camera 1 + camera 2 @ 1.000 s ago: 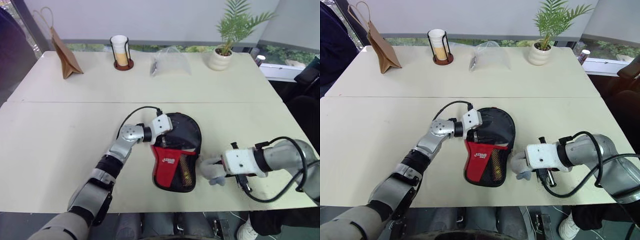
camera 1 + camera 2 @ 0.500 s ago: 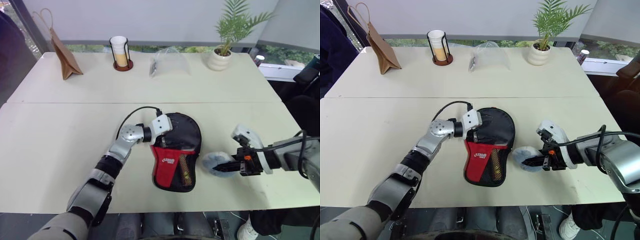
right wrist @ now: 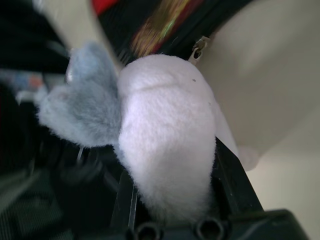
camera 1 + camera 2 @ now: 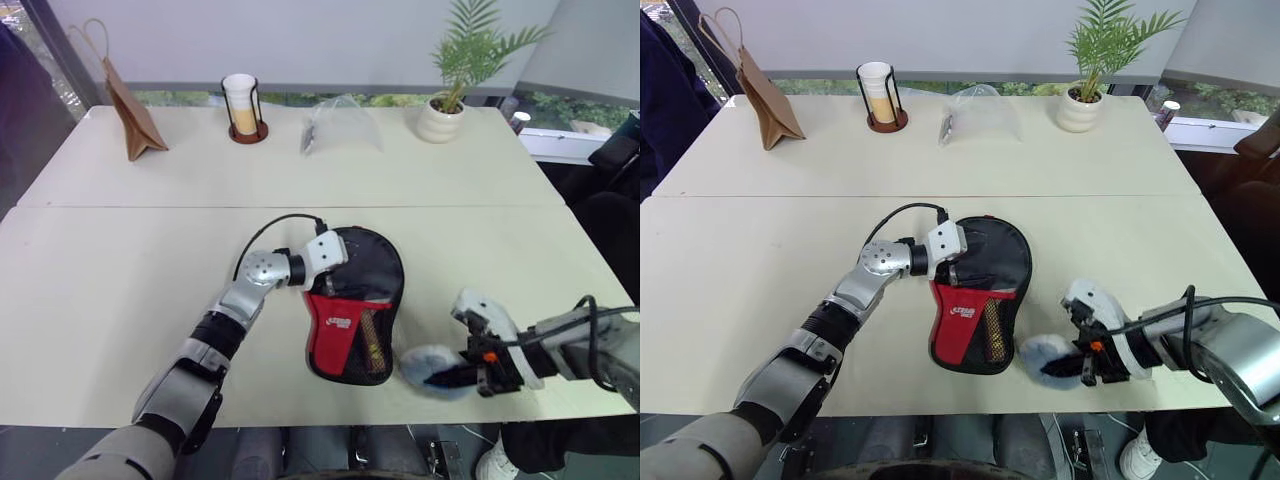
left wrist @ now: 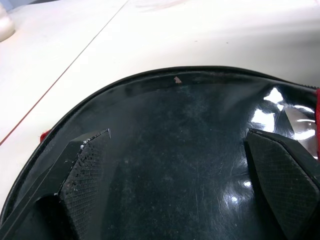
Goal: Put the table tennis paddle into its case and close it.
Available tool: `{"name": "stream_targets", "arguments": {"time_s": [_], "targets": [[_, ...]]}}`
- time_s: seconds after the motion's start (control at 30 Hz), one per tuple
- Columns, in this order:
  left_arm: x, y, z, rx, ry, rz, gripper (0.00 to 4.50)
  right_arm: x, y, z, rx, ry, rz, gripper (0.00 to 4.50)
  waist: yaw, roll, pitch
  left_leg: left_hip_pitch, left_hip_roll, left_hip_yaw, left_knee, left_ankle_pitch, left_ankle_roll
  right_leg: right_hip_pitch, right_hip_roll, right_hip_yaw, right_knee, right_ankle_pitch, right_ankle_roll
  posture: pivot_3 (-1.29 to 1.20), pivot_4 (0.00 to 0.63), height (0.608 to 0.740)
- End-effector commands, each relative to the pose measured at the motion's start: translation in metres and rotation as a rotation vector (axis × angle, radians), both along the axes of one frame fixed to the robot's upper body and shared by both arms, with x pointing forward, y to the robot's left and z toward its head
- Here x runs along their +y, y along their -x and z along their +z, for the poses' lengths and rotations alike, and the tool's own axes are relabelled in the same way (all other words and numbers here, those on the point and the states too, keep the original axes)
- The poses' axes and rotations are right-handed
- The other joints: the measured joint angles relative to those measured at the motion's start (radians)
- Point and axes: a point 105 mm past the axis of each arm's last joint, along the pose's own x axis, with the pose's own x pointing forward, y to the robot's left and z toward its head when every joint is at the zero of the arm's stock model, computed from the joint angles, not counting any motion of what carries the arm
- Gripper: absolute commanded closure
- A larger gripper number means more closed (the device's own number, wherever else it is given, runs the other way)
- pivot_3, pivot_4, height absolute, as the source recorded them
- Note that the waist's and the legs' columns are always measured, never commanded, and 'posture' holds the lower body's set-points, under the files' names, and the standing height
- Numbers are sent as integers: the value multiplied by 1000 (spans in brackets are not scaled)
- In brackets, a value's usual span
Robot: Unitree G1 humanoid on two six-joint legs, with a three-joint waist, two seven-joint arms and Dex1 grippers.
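The case [image 4: 355, 310] lies flat on the table [image 4: 120, 290], its round black end away from me and its red logo panel toward me. Through its mesh window shows a tan strip [image 4: 373, 341], apparently the paddle's handle; the blade is hidden. My left gripper [image 4: 322, 282] is open over the round end. In the left wrist view its fingertips [image 5: 85, 170] straddle the glossy black surface inside the piped rim. My right gripper [image 4: 452, 375] is shut on a small grey plush toy [image 4: 428, 365] just right of the case's near end, by the table's front edge.
Along the far edge stand a brown paper bag [image 4: 130, 115], a cup in a black holder [image 4: 240, 103], a clear plastic bag [image 4: 340, 125] and a potted plant [image 4: 445, 105]. The case's zip pull [image 3: 200, 47] hangs close behind the toy.
My right gripper has rolled over and drawn back toward the table's front edge, carrying the plush toy with it. The left gripper and the case have stayed put.
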Motion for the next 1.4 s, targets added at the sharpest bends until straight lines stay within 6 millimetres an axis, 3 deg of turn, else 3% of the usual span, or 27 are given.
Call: {"name": "stream_targets", "arguments": {"time_s": [0.03,0.23,0.43,0.7,0.73,0.87,0.93,1.17,1.4], "targets": [[33,8,-64,157,-232,78,0,0,14,-1,15,9,89,4306,0,-1,-2,0,0,0,0,0,0,0,0,0,0,0,0,0,150,740],[34,6,-64,156,-233,84,0,-3,21,-2,-20,16,137,4306,0,-1,-5,1,0,0,-1,-2,-3,0,-1,-1,-1,0,1,0,150,740],[34,3,-58,152,-198,93,0,-5,2,1,-144,14,120,4306,0,-1,-5,1,0,0,-2,-2,-3,0,-2,-2,-2,0,1,0,150,740],[30,-8,-25,163,-22,133,0,-25,-46,27,-312,39,74,322,-9,0,-3,2,1,1,-2,-2,-3,-1,-2,-3,-3,0,1,0,150,740],[31,-9,-18,167,8,140,0,-28,-52,31,-334,51,68,87,-11,1,-2,1,1,1,-3,-2,-3,-2,-2,-3,-3,0,1,0,150,740],[36,-15,13,205,142,166,0,-36,-76,46,-440,100,60,87,-11,0,3,-2,0,2,-5,-1,-1,-6,-2,-4,-2,0,1,0,150,740],[41,-14,33,228,204,165,0,-38,-85,62,-493,83,40,87,-9,1,4,-7,-1,3,-6,0,0,-9,-2,-4,0,2,-4,0,150,740],[77,3,95,241,312,146,0,-33,-105,107,-679,57,44,87,0,1,14,-14,-1,6,-11,2,-1,-19,3,-3,4,4,1,0,150,740],[129,37,120,231,213,172,0,-24,-107,122,-739,37,87,87,-3,1,21,-14,0,7,-11,2,-2,-18,3,-3,3,2,-2,0,150,740]]}}
